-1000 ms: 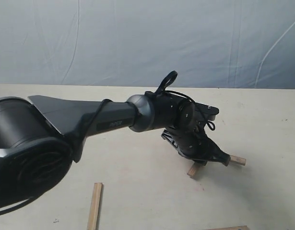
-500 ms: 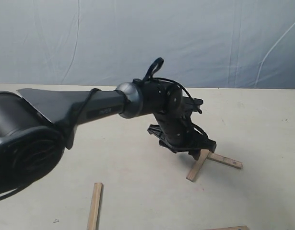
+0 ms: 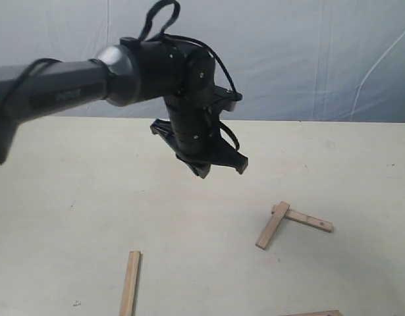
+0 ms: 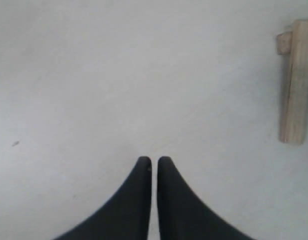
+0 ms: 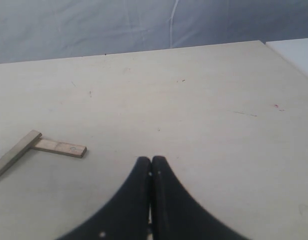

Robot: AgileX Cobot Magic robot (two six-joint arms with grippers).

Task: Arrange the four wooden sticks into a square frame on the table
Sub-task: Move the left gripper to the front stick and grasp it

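Two wooden sticks lie joined in an L on the table [image 3: 360,178] at centre right: one stick [image 3: 272,225] runs toward the front, and its far end overlaps the end of the other stick [image 3: 309,220]. The right wrist view shows the same pair, one stick [image 5: 12,155] meeting the other [image 5: 60,147]. A third stick [image 3: 130,283] lies at the front left. A fourth stick [image 3: 318,314] just shows at the bottom edge. My left gripper [image 3: 222,166] hangs high above the table, left of the L, shut and empty [image 4: 153,160]. My right gripper [image 5: 151,160] is shut and empty over bare table.
A blue-grey sheet [image 3: 307,52] hangs behind the table's far edge. In the left wrist view one end of the L pair [image 4: 295,80] lies off to one side of the fingers. A white surface [image 5: 299,55] adjoins the table's corner.
My left gripper has risen from the L-shaped pair and swung up and to the left, leaving both sticks lying on the table. The sticks themselves stay put.
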